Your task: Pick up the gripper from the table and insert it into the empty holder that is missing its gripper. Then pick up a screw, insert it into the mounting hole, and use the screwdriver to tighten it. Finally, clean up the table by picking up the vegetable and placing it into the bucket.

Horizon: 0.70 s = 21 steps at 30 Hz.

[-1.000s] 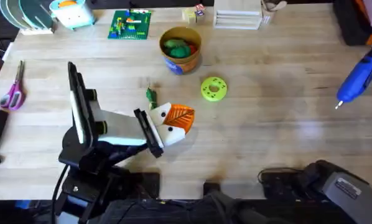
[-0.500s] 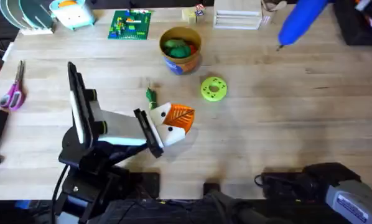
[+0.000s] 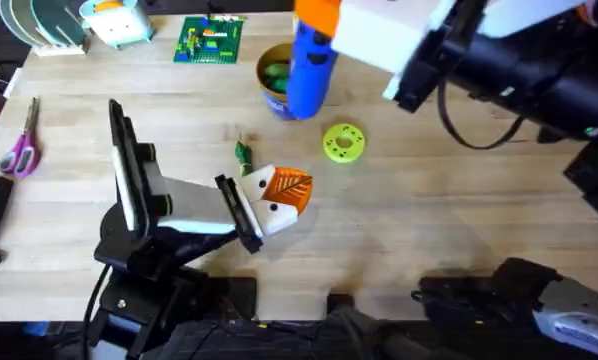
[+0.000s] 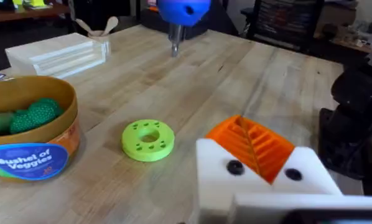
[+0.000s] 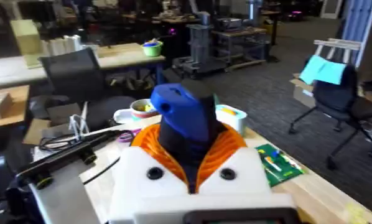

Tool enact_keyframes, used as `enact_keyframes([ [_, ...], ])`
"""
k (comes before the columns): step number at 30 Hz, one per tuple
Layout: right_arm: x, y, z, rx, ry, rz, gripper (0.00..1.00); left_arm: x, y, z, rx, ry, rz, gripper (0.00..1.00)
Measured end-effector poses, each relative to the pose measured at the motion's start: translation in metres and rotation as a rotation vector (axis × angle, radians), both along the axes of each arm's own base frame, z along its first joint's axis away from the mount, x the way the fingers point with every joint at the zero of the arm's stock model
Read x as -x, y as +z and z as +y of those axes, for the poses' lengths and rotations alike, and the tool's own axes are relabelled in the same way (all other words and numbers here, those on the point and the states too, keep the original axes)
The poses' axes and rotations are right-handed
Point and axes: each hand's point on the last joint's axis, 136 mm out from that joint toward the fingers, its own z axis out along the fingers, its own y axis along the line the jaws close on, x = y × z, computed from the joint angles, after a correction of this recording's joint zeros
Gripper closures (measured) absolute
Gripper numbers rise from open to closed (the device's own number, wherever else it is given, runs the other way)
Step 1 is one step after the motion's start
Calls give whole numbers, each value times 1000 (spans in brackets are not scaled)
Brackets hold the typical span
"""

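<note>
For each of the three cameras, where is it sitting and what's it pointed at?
Overhead: above the table, looking down on both arms; right hand carries the screwdriver.
Left wrist: low, facing bucket and lime-green disc; own orange-padded finger shows.
Right wrist: faces the room across the clamped screwdriver.
Overhead and left wrist share bucket, disc, screwdriver.

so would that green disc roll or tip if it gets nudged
Probably not. The green disc lies flat on the table, so a nudge would likely slide it. It looks like rigid, light plastic with holes, so it may skid easily on the smooth wood.
</note>
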Motion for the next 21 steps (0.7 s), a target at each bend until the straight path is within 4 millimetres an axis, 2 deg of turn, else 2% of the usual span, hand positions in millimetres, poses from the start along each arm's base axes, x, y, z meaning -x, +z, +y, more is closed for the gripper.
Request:
enact_keyframes([
  [3,14,-2,24,-12,77,4,979,0,0,0,0,0,0,993],
  [7,31,-6,41,-8,147,14,979,0,0,0,0,0,0,993],
  [11,39,-3,46,-22,177,16,979,0,0,0,0,0,0,993],
  [21,45,-4,49,-38,214,58,979,0,0,0,0,0,0,993],
])
